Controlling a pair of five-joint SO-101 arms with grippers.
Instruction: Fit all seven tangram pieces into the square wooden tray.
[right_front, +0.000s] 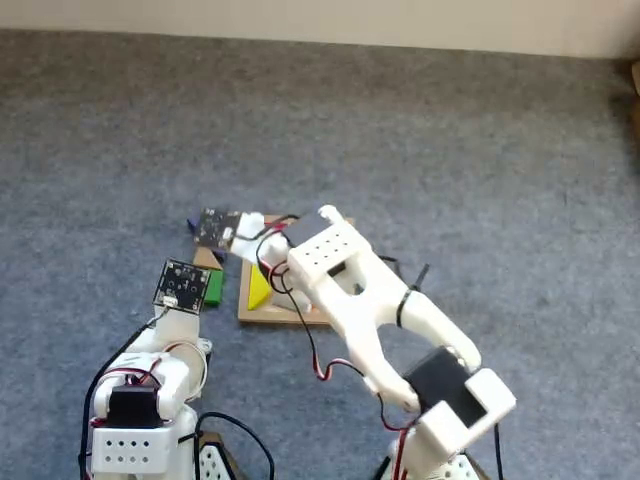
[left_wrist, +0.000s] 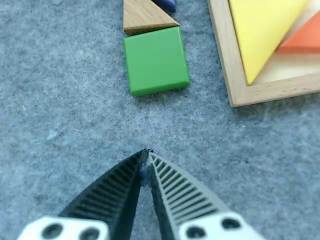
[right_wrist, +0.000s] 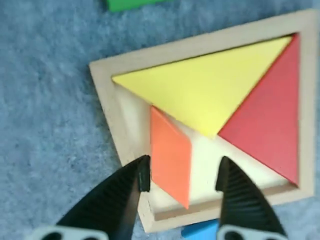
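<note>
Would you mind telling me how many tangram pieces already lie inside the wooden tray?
3: the yellow triangle along one tray wall, the red triangle touching it, and the orange parallelogram below the open right gripper, which may hide a little more.

Mostly hidden beneath right arm (right_front: 360, 290): wooden tray (right_front: 268, 317). Cropped at frame edge, just outside tray: blue piece (right_wrist: 200, 231), shape indeterminate.

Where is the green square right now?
In the left wrist view, the green square lies on the carpet outside the tray, between the wooden triangle and the left gripper.
</note>
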